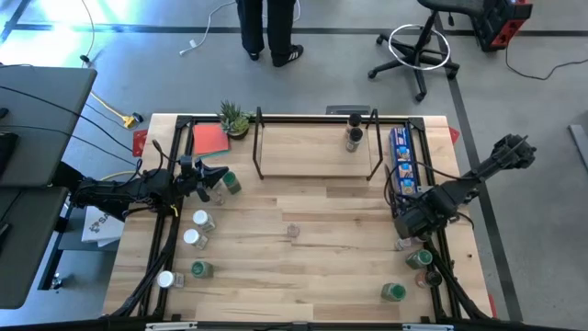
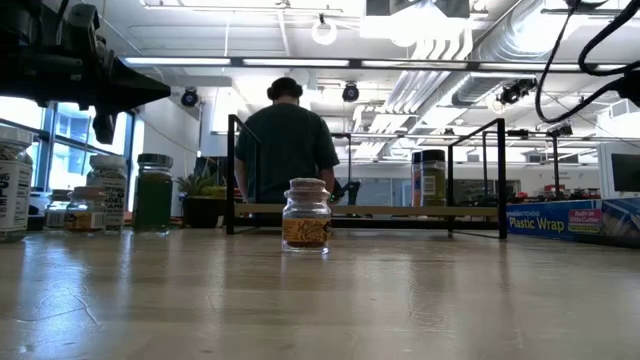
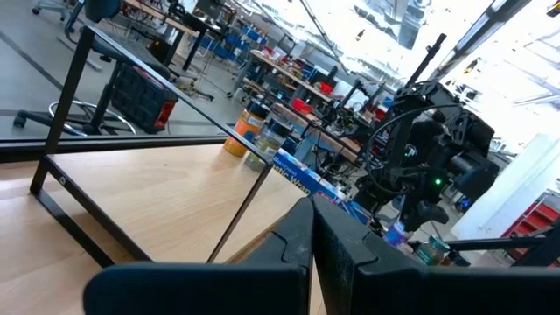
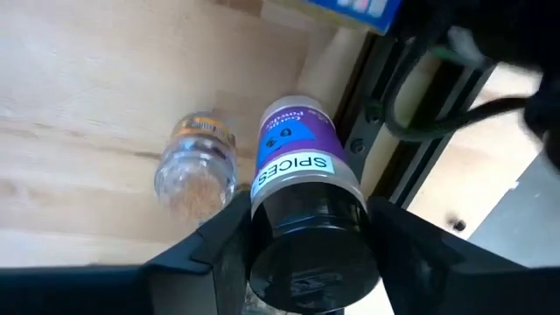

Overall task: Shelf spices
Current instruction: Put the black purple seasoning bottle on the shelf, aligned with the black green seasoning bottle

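Note:
The shelf (image 1: 317,147) stands at the table's far middle and bears two jars (image 1: 354,136), one behind the other. Other spices stand on the table: several at the left (image 1: 197,230), a small one at the centre (image 2: 306,215), three at the near right (image 1: 421,259). My right gripper (image 4: 308,249) points down at the table's right edge, closed about a black-lidded jar with a purple "SPICES" label (image 4: 293,157); a small clear jar (image 4: 197,171) stands beside it. My left gripper (image 3: 312,249) waits shut and level at the left (image 1: 216,175). My right gripper has the jar's black lid (image 4: 306,232) between its two fingers (image 4: 219,249), one on each side, meeting the lid's rim as far as the wrist view shows. The fingers come from above, pointing down. The jar is upright, its base by the table's wood.
A long blue box (image 1: 402,165) lies along the right edge beyond my right gripper. A black frame rail (image 4: 367,114) runs close by the held jar. A potted plant (image 1: 234,118) and a red sheet (image 1: 209,138) sit far left. A person (image 2: 285,150) stands beyond the shelf.

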Controlling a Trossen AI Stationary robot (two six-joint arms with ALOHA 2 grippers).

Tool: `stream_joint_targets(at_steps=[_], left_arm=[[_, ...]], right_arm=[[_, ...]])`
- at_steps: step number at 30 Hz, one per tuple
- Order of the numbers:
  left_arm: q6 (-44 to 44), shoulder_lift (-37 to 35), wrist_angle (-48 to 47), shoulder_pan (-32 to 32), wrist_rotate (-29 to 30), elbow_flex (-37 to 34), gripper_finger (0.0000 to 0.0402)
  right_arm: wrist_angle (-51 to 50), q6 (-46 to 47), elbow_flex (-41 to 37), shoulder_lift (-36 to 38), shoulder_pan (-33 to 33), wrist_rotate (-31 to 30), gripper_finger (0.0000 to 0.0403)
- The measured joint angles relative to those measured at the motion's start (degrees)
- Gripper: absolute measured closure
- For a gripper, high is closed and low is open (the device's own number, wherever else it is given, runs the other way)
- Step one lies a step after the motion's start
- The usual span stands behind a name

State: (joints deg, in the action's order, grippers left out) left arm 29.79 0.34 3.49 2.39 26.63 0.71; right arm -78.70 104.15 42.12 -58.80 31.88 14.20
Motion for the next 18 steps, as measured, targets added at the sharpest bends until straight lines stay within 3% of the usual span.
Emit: stream_joint_targets(at_steps=[4,10,18], left_arm=[[0.1,0.0,0.0,0.0,0.0,0.0,0.04],[0.1,0.0,0.0,0.0,0.0,0.0,0.04],[0.1,0.0,0.0,0.0,0.0,0.0,0.04]], right_arm=[[-5.8,-0.9,5.9,-0.1,-2.5,-1.4,0.0214],[-10.5,-6.9,18.6,-4.5,-10.3,-9.4,0.0214],[-9.8,-40.1,39.0,-20.0,-29.9,-14.2,0.0214]])
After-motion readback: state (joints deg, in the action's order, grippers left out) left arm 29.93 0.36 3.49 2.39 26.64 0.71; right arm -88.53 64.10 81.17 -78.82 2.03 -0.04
